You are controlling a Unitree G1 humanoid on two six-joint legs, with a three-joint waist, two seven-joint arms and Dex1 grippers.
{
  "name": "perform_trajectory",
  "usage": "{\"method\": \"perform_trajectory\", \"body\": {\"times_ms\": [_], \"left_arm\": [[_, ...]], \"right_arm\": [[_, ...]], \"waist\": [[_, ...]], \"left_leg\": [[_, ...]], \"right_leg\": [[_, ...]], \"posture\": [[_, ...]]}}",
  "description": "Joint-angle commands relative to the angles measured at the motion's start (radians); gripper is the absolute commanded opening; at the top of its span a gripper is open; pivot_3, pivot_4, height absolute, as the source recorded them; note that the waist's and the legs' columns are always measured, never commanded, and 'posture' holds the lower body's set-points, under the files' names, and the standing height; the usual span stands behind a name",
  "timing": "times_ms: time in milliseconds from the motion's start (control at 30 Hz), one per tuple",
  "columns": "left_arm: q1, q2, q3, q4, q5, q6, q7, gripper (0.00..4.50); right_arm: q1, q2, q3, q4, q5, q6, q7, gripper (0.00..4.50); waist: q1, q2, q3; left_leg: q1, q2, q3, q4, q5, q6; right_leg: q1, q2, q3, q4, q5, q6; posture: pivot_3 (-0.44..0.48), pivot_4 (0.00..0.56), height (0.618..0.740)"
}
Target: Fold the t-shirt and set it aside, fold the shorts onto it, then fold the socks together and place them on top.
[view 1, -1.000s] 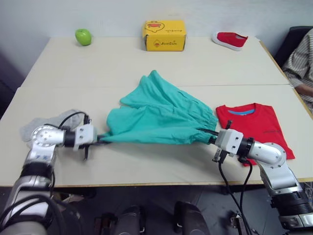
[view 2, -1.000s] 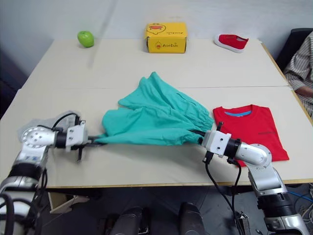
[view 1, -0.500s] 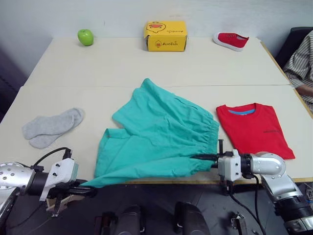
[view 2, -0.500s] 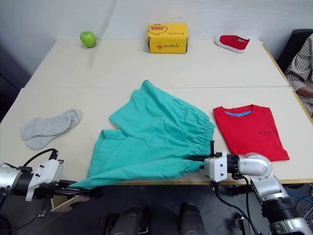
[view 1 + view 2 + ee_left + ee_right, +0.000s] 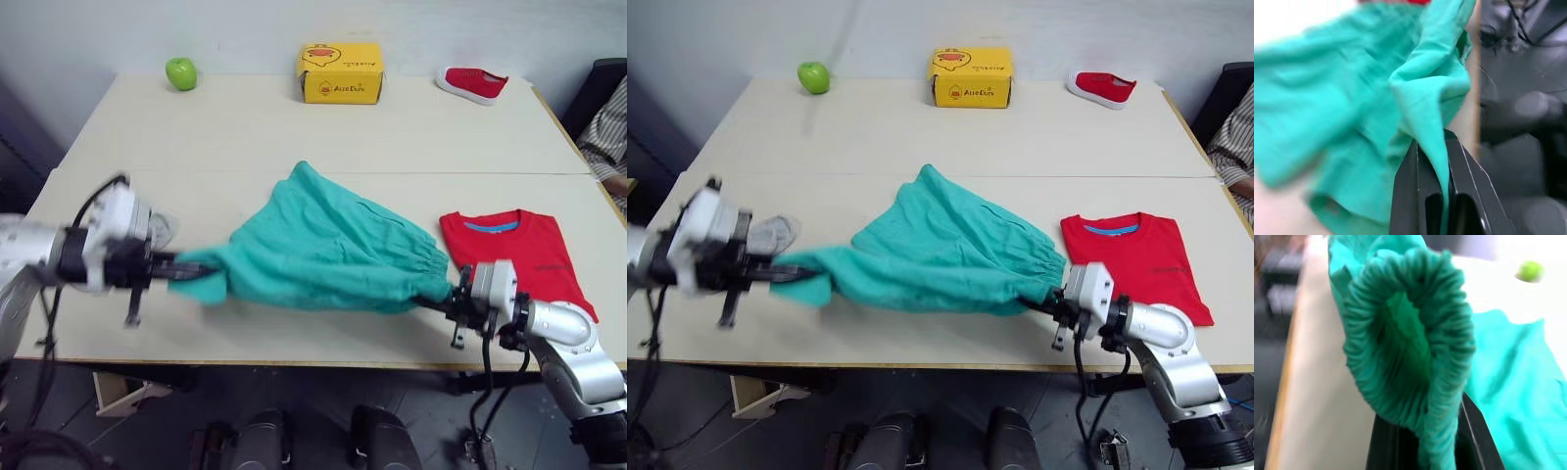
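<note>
Shorts stretched mid-table toward front edge, soft, light, drape easily; best held at waistband corner and hem, as now. L gripper pinched on hem end, R gripper clamped on gathered waistband. T-shirt folded flat near right front edge. Socks behind L gripper, near left edge.
</note>
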Motion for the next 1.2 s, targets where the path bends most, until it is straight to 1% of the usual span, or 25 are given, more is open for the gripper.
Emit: {"method": "perform_trajectory", "body": {"times_ms": [33, 100, 167, 233, 267, 333, 400, 467, 567, 600, 633, 700, 767, 833, 867, 900, 933, 967, 1000, 1033, 1067, 1100, 1133, 1200], "left_arm": [[-0.336, -0.119, -0.162, 0.366, 0.221, -0.251, -0.033, 0.03], [-0.526, -0.221, -0.241, 0.634, 0.354, -0.44, -0.012, 0.03], [-0.677, -0.303, -0.305, 0.887, 0.478, -0.6, 0.051, 0.03], [-0.783, -0.374, -0.341, 1.089, 0.571, -0.709, 0.159, 0.03], [-0.816, -0.401, -0.352, 1.159, 0.605, -0.749, 0.206, 0.03], [-0.859, -0.446, -0.367, 1.264, 0.664, -0.794, 0.306, 0.03], [-0.876, -0.486, -0.385, 1.33, 0.721, -0.829, 0.404, 0.03], [-0.882, -0.521, -0.377, 1.37, 0.75, -0.824, 0.499, 0.03], [-0.878, -0.557, -0.346, 1.4, 0.758, -0.795, 0.562, 0.03], [-0.876, -0.564, -0.331, 1.406, 0.752, -0.779, 0.572, 0.19], [-0.874, -0.568, -0.318, 1.409, 0.748, -0.774, 0.574, 0.43], [-0.871, -0.57, -0.289, 1.411, 0.737, -0.759, 0.585, 0.91], [-0.871, -0.561, -0.246, 1.411, 0.718, -0.741, 0.604, 1.58], [-0.869, -0.539, -0.216, 1.408, 0.715, -0.74, 0.622, 2.18], [-0.866, -0.523, -0.2, 1.406, 0.71, -0.742, 0.615, 2.55], [-0.865, -0.514, -0.188, 1.404, 0.707, -0.743, 0.608, 2.83], [-0.858, -0.495, -0.148, 1.393, 0.662, -0.767, 0.499, 3.09], [-0.853, -0.482, -0.119, 1.384, 0.631, -0.785, 0.419, 3.44], [-0.843, -0.465, -0.097, 1.371, 0.602, -0.811, 0.321, 3.65], [-0.825, -0.446, -0.082, 1.353, 0.575, -0.83, 0.199, 4.02], [-0.814, -0.435, -0.075, 1.342, 0.562, -0.839, 0.125, 4.25], [-0.789, -0.419, -0.073, 1.322, 0.545, -0.855, 0.017, 4.47], [-0.762, -0.405, -0.078, 1.3, 0.533, -0.86, -0.082, 4.47], [-0.698, -0.382, -0.096, 1.247, 0.52, -0.867, -0.213, 4.47]], "right_arm": [[-0.066, 0.018, -0.1, -0.035, 0.159, 0.255, -0.176, 0.0], [-0.101, 0.027, -0.11, -0.031, 0.188, 0.358, -0.225, 0.0], [-0.151, 0.045, -0.106, -0.006, 0.179, 0.424, -0.267, 0.0], [-0.201, 0.064, -0.09, 0.036, 0.139, 0.478, -0.313, 0.0], [-0.217, 0.071, -0.082, 0.052, 0.115, 0.49, -0.324, 0.0], [-0.245, 0.079, -0.063, 0.083, 0.064, 0.532, -0.36, 0.0], [-0.268, 0.115, -0.075, 0.11, 0.043, 0.55, -0.412, 0.0], [-0.273, 0.14, -0.085, 0.117, 0.022, 0.559, -0.436, 0.0], [-0.247, 0.159, -0.109, 0.089, 0.018, 0.599, -0.465, 0.0], [-0.233, 0.158, -0.114, 0.071, 0.024, 0.619, -0.467, 0.28], [-0.221, 0.162, -0.125, 0.057, 0.014, 0.616, -0.481, 0.62], [-0.2, 0.165, -0.147, 0.032, 0.013, 0.628, -0.495, 1.14], [-0.172, 0.158, -0.178, 0.008, 0.007, 0.622, -0.495, 1.9], [-0.145, 0.146, -0.21, -0.007, -0.019, 0.581, -0.487, 2.55], [-0.131, 0.131, -0.226, -0.01, -0.037, 0.554, -0.472, 2.98], [-0.121, 0.121, -0.237, -0.01, -0.051, 0.534, -0.458, 3.29], [-0.107, 0.104, -0.259, -0.032, -0.047, 0.527, -0.437, 3.58], [-0.098, 0.092, -0.274, -0.046, -0.042, 0.522, -0.422, 3.98], [-0.084, 0.076, -0.279, -0.081, -0.03, 0.507, -0.379, 4.23], [-0.064, 0.058, -0.268, -0.124, -0.032, 0.47, -0.32, 4.5], [-0.05, 0.048, -0.258, -0.151, -0.036, 0.442, -0.279, 4.5], [-0.027, 0.029, -0.233, -0.187, -0.048, 0.413, -0.226, 4.5], [-0.003, 0.008, -0.204, -0.219, -0.065, 0.39, -0.176, 4.5], [0.041, -0.027, -0.141, -0.257, -0.115, 0.331, -0.096, 4.5]], "waist": [[0.012, -0.001, -0.001], [0.014, -0.002, -0.001], [0.012, -0.003, -0.001], [0.006, -0.003, -0.001], [0.001, -0.004, -0.001], [-0.006, -0.004, -0.001], [-0.012, -0.004, -0.001], [-0.015, -0.005, 0.0], [-0.015, -0.005, 0.0], [-0.015, -0.006, 0.0], [-0.015, -0.006, 0.0], [-0.015, -0.006, 0.001], [-0.015, -0.006, 0.001], [-0.015, -0.006, 0.001], [-0.016, -0.006, 0.001], [-0.016, -0.006, 0.001], [-0.016, -0.006, 0.001], [-0.016, -0.006, 0.001], [-0.018, -0.006, 0.001], [-0.019, -0.006, 0.001], [-0.02, -0.006, 0.001], [-0.02, -0.006, 0.001], [-0.02, -0.006, 0.001], [-0.02, -0.006, 0.001]], "left_leg": [[0.0, -0.002, 0.0, 0.001, 0.001, 0.0], [-0.003, -0.004, 0.002, 0.002, 0.002, 0.001], [-0.003, -0.004, 0.005, 0.003, 0.002, 0.003], [-0.005, -0.004, 0.011, 0.002, 0.0, 0.005], [-0.005, -0.004, 0.012, 0.001, -0.001, 0.005], [-0.009, -0.005, 0.014, 0.001, -0.001, 0.007], [-0.018, -0.005, 0.014, 0.001, -0.001, 0.007], [-0.019, -0.005, 0.015, 0.0, -0.001, 0.007], [-0.021, -0.005, 0.015, 0.0, -0.001, 0.006], [-0.021, -0.005, 0.016, 0.001, -0.001, 0.007], [-0.021, -0.005, 0.016, 0.002, -0.001, 0.007], [-0.021, -0.005, 0.015, 0.004, -0.001, 0.007], [-0.021, -0.004, 0.015, 0.007, -0.001, 0.007], [-0.021, -0.004, 0.015, 0.01, -0.001, 0.007], [-0.021, -0.004, 0.015, 0.011, -0.001, 0.007], [-0.021, -0.003, 0.014, 0.012, -0.001, 0.007], [-0.02, -0.004, 0.014, 0.012, 0.0, 0.008], [-0.02, -0.004, 0.014, 0.012, 0.0, 0.008], [-0.02, -0.003, 0.014, 0.012, 0.0, 0.008], [-0.02, -0.003, 0.014, 0.012, 0.0, 0.008], [-0.019, -0.003, 0.015, 0.012, -0.001, 0.008], [-0.019, -0.003, 0.015, 0.012, -0.001, 0.008], [-0.019, -0.003, 0.015, 0.012, -0.001, 0.007], [-0.018, -0.003, 0.017, 0.012, -0.001, 0.007]], "right_leg": [[0.0, 0.001, -0.001, 0.0, 0.001, 0.0], [-0.001, 0.002, 0.0, -0.003, 0.004, 0.0], [0.0, 0.002, 0.0, -0.005, 0.004, 0.0], [-0.002, 0.002, 0.001, -0.007, 0.004, 0.001], [-0.003, 0.002, 0.002, -0.007, 0.005, 0.002], [-0.007, 0.002, 0.002, -0.009, 0.005, 0.003], [-0.017, 0.002, 0.003, -0.008, 0.005, 0.003], [-0.019, 0.002, 0.001, -0.008, 0.005, 0.003], [-0.019, 0.002, 0.0, -0.008, 0.005, 0.003], [-0.019, 0.002, 0.0, -0.008, 0.005, 0.003], [-0.019, 0.002, 0.0, -0.008, 0.006, 0.003], [-0.018, 0.002, 0.001, -0.007, 0.006, 0.004], [-0.018, 0.002, 0.001, -0.005, 0.006, 0.004], [-0.018, 0.002, 0.002, -0.003, 0.006, 0.004], [-0.018, 0.002, 0.003, -0.003, 0.006, 0.005], [-0.018, 0.002, 0.004, -0.002, 0.007, 0.006], [-0.018, 0.001, 0.005, -0.002, 0.007, 0.006], [-0.018, 0.001, 0.006, -0.001, 0.007, 0.007], [-0.019, 0.001, 0.006, -0.001, 0.007, 0.007], [-0.019, 0.001, 0.006, -0.001, 0.007, 0.007], [-0.019, 0.001, 0.006, -0.001, 0.007, 0.007], [-0.019, 0.002, 0.006, -0.001, 0.007, 0.006], [-0.019, 0.002, 0.006, -0.001, 0.007, 0.006], [-0.019, 0.003, 0.006, -0.001, 0.007, 0.006]], "posture": [[0.0, 0.15, 0.74], [0.0, 0.15, 0.74], [0.0, 0.15, 0.74], [0.0, 0.15, 0.74], [0.0, 0.15, 0.74], [0.0, 0.15, 0.74], [0.0, 0.15, 0.74], [0.0, 0.15, 0.74], [0.0, 0.15, 0.74], [0.0, 0.15, 0.74], [0.0, 0.15, 0.74], [0.0, 0.15, 0.74], [0.0, 0.15, 0.74], [0.0, 0.15, 0.74], [0.0, 0.15, 0.74], [0.0, 0.15, 0.74], [0.0, 0.15, 0.74], [0.0, 0.15, 0.74], [0.0, 0.15, 0.74], [0.0, 0.15, 0.74], [0.0, 0.15, 0.74], [0.0, 0.15, 0.74], [0.0, 0.15, 0.74], [0.0, 0.15, 0.74]]}}
